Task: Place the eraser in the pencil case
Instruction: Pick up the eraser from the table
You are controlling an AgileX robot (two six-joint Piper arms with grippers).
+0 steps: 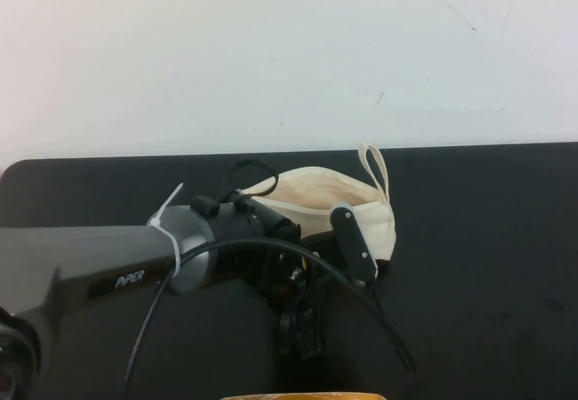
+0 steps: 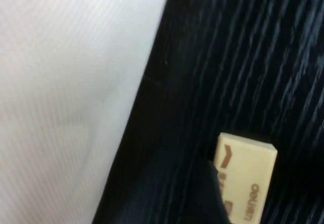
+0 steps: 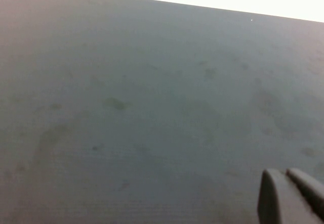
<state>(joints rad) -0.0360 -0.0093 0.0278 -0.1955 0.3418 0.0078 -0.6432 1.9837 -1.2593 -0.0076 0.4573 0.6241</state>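
The cream pencil case (image 1: 330, 200) lies on the black mat, its wrist loop (image 1: 375, 170) pointing to the far side. My left gripper (image 1: 359, 254) hangs at the case's near edge, both fingers over the mat. In the left wrist view the eraser (image 2: 247, 183), pale yellow with brown print, lies on the mat with a dark finger (image 2: 212, 198) against its side, and the case's fabric (image 2: 71, 97) is close beside it. My right gripper (image 3: 286, 196) is shut and empty over bare mat; it is out of the high view.
The black mat (image 1: 488, 255) covers the table up to a white wall. The left arm's cable (image 1: 361, 301) loops over the mat in front of the case. A yellowish edge (image 1: 302, 396) shows at the bottom of the high view.
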